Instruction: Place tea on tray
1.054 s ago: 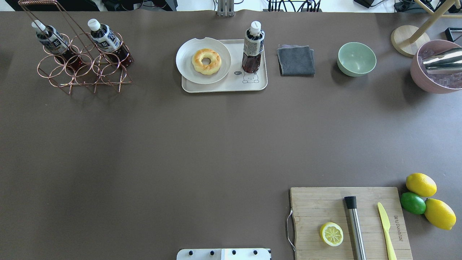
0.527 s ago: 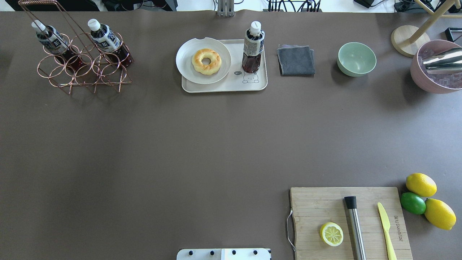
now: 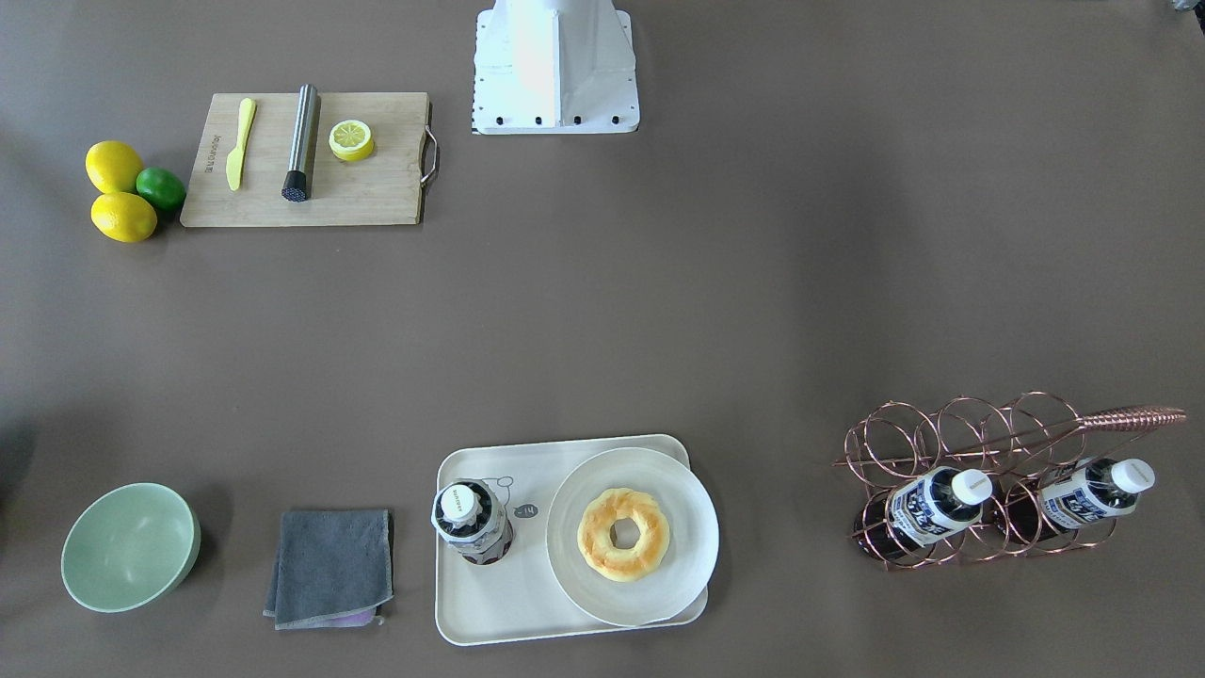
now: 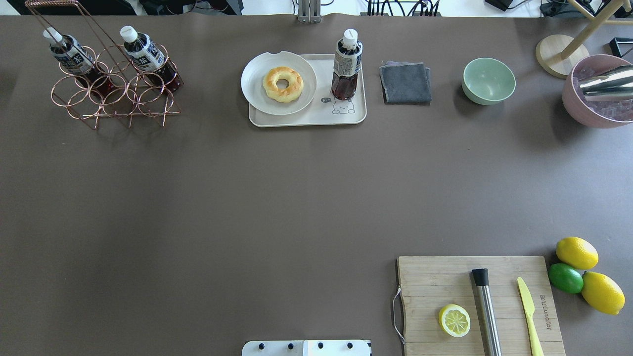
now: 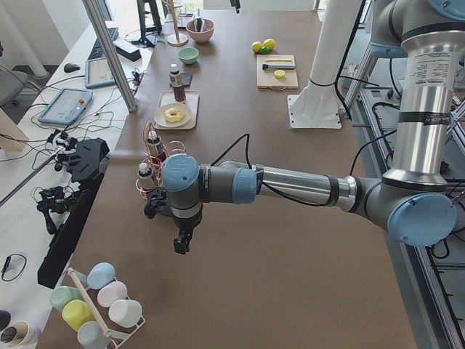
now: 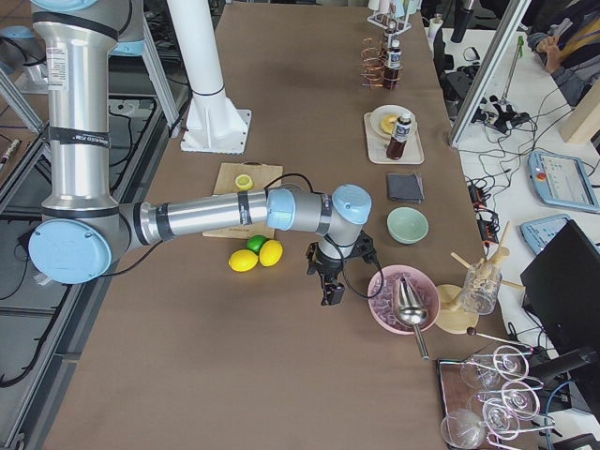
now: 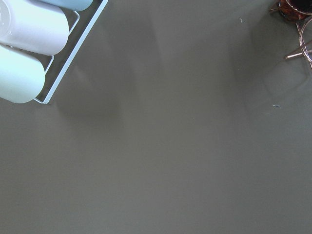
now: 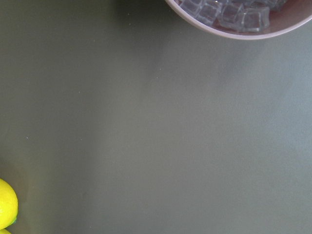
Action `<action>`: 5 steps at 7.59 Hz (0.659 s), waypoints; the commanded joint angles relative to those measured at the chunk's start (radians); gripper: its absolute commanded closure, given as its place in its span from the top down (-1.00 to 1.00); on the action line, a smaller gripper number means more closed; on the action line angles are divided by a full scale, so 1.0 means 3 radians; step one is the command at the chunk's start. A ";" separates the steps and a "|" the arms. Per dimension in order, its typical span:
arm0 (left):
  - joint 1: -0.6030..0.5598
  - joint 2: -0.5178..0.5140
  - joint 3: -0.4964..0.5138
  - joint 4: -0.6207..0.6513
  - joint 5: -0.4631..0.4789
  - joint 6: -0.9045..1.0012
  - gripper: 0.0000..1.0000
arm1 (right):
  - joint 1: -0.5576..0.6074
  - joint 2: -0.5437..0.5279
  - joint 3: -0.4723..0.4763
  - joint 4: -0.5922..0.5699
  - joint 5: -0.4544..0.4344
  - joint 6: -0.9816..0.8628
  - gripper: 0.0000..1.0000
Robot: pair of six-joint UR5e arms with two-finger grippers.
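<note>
One tea bottle [image 4: 346, 66] with a white cap stands upright on the right half of the cream tray [image 4: 316, 118], just behind its bear drawing; it also shows in the front view [image 3: 471, 523] on the tray [image 3: 490, 603]. Two like bottles [image 4: 74, 57] [image 4: 146, 54] lean in the copper wire rack [image 4: 113, 94] at the far left. My left gripper [image 5: 179, 243] hangs over bare table near the rack, seen only in the left side view. My right gripper [image 6: 331, 291] hangs beside the pink bowl, seen in the right side view and at the top edge of the left one. I cannot tell whether either is open.
A round plate [image 4: 257, 91] with a doughnut [image 4: 283, 84] lies on the tray's left half. A grey cloth [image 4: 405, 82], green bowl [image 4: 488, 80] and pink ice bowl [image 4: 593, 116] line the far edge. A wooden board [image 4: 430, 282] and lemons [image 4: 576, 252] lie near right.
</note>
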 commanded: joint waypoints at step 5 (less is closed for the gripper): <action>-0.0005 0.0020 -0.0032 0.0003 0.0013 -0.0009 0.95 | -0.0005 0.0160 -0.0152 0.0013 0.0006 0.0001 1.00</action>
